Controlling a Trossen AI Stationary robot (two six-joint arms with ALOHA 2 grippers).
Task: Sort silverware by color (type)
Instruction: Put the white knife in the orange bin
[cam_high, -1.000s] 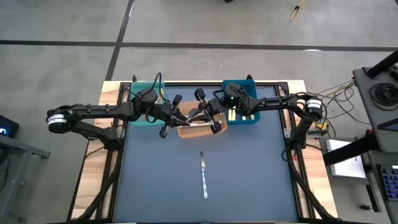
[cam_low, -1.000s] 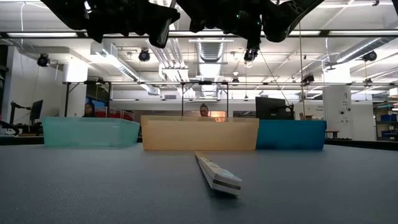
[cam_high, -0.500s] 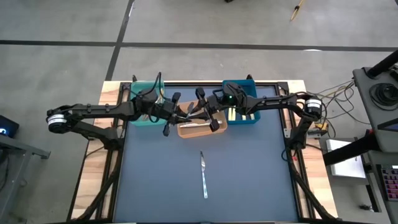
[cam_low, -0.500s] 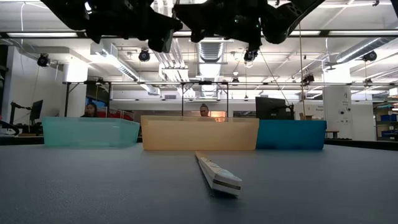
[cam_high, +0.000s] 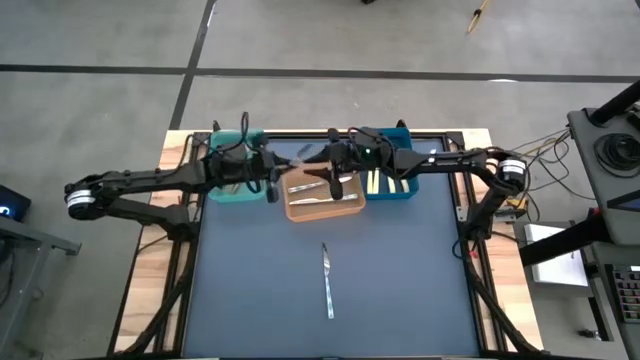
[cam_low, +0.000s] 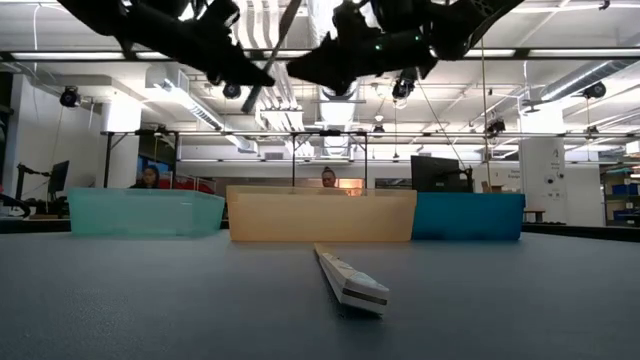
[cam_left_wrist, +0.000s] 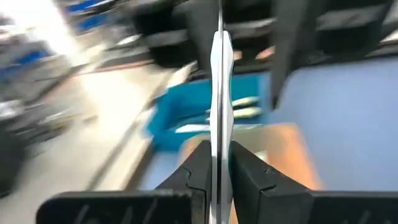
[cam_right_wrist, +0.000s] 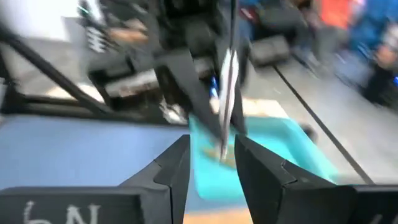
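Dark tabletop ahead: my left gripper pinches a silver utensil above the far edge, long axis crosswise to the spread, empty right gripper; a knife lies mid-table.

Three bins stand in a row: one teal bin, one orange bin, one blue bin. One knife lies below the orange bin; two people show behind the bins.

left gripper clamped; right gripper parted.
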